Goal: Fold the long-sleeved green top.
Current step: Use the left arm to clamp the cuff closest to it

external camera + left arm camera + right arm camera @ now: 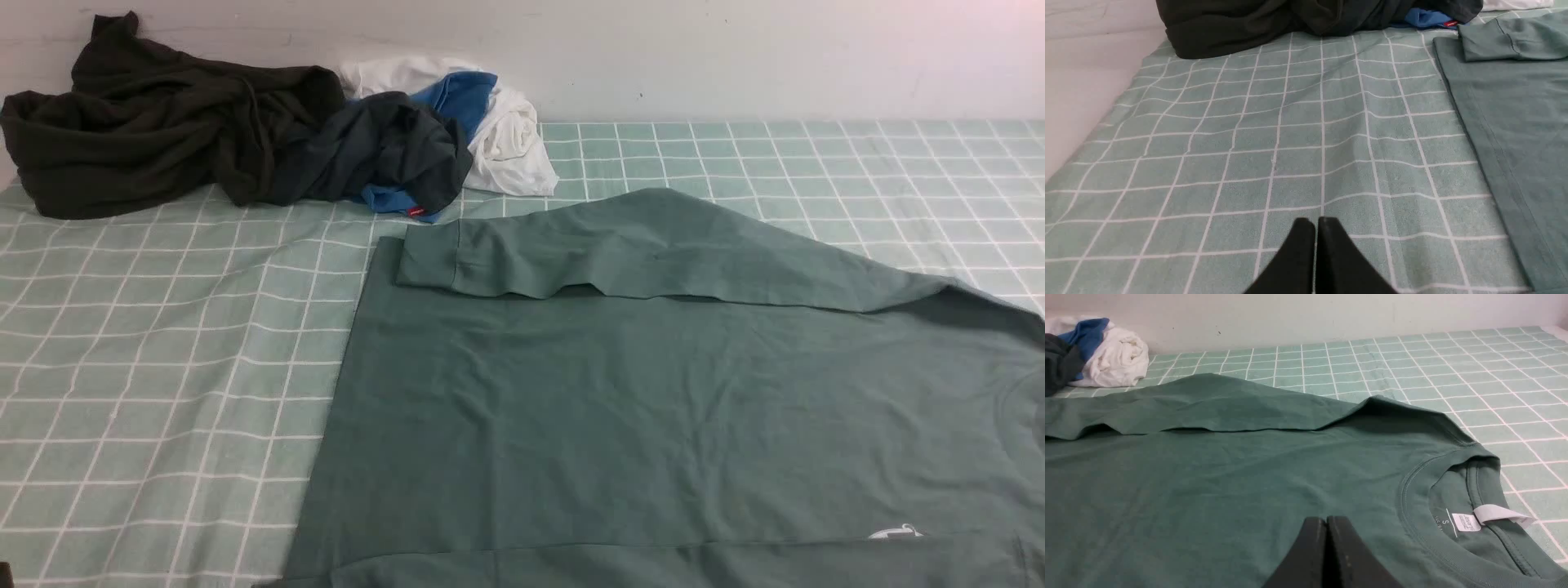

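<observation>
Nearest us, the green long-sleeved top (653,408) lies spread flat on the grid sheet (163,367)
We see its far sleeve (637,245) folded across the body, cuff (429,255) pointing to our left, the round neck (1414,506) with a white label (1498,514) at our right. Our left gripper (1316,222), fingers (1298,245) pressed together on nothing, hangs above bare sheet beside the top's hem (1494,163); our right gripper (1327,520), likewise closed and empty, hangs over the top's body near the neck. Dark, blue and white garments (245,139) are heaped at far left by the wall (735,57)
</observation>
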You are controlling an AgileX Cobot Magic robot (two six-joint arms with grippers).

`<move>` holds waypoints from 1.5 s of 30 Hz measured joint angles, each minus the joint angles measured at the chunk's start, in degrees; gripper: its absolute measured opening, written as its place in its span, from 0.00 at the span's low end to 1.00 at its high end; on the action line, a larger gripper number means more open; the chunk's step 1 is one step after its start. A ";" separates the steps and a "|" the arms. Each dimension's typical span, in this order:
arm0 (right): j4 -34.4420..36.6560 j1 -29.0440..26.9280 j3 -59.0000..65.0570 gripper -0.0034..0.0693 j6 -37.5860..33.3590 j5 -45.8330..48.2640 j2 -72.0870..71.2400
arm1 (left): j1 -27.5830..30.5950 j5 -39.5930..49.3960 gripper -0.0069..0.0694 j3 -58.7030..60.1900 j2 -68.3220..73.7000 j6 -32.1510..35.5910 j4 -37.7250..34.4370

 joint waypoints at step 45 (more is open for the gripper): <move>0.00 0.00 0.00 0.03 0.00 0.00 0.00 | 0.00 0.00 0.09 0.00 0.00 0.00 0.00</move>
